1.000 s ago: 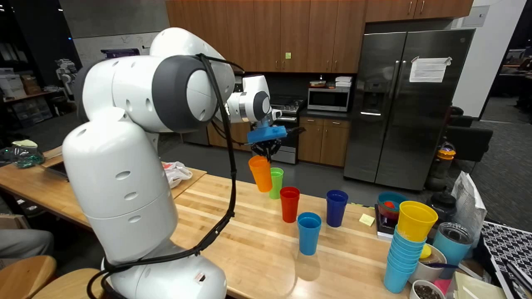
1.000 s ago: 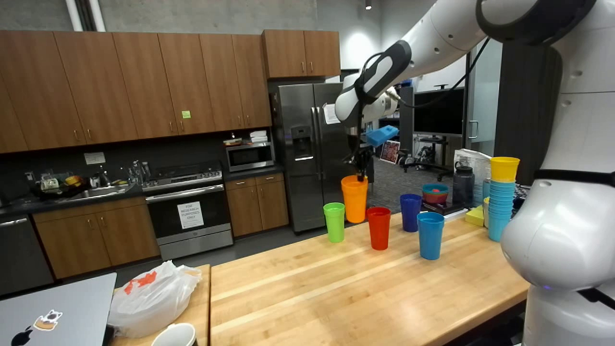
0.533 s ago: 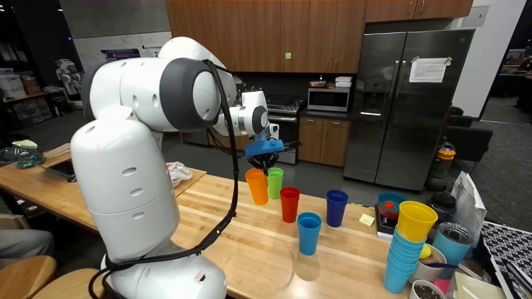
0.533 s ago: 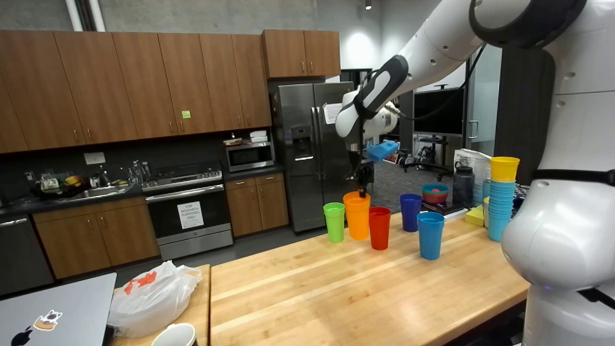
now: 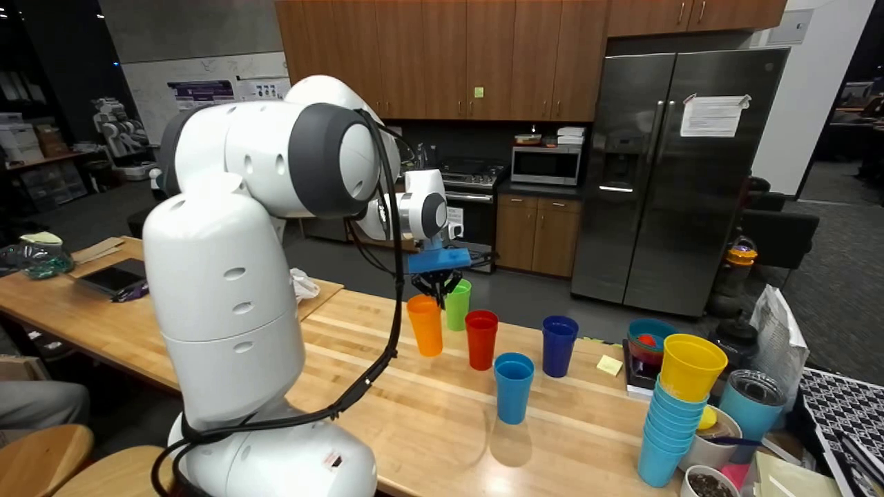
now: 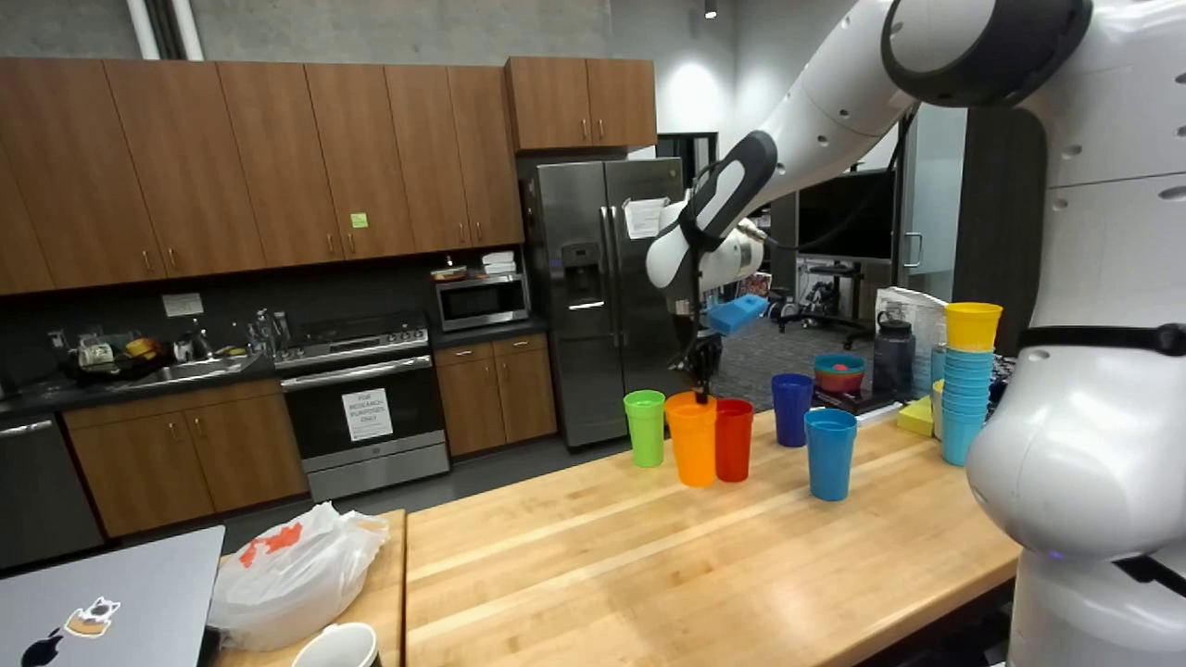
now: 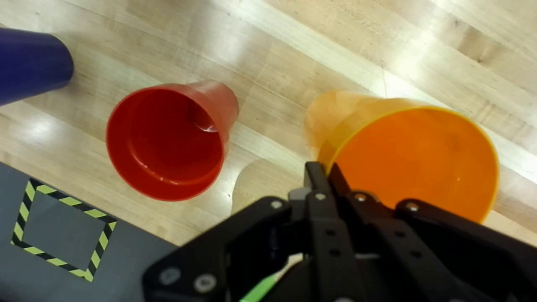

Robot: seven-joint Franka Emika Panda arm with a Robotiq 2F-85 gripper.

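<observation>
Orange cup carried lower beside the red cup.
Over the last second it has dropped in both exterior views, so the lowering looks almost done (whether its base touches the table, I cannot tell). The gripper is nearly closed, pinching its rim. Mouth up, slightly tilted, its long axis runs base-first toward ten o'clock in the wrist view.

In an exterior view, the arm is shiny white and round, with oval dents, a dark gray band near 12 o'clock, a black cable at 3 o'clock and a blue block. The gripper is black, with round silver screws and 2 thin fingers.
</observation>
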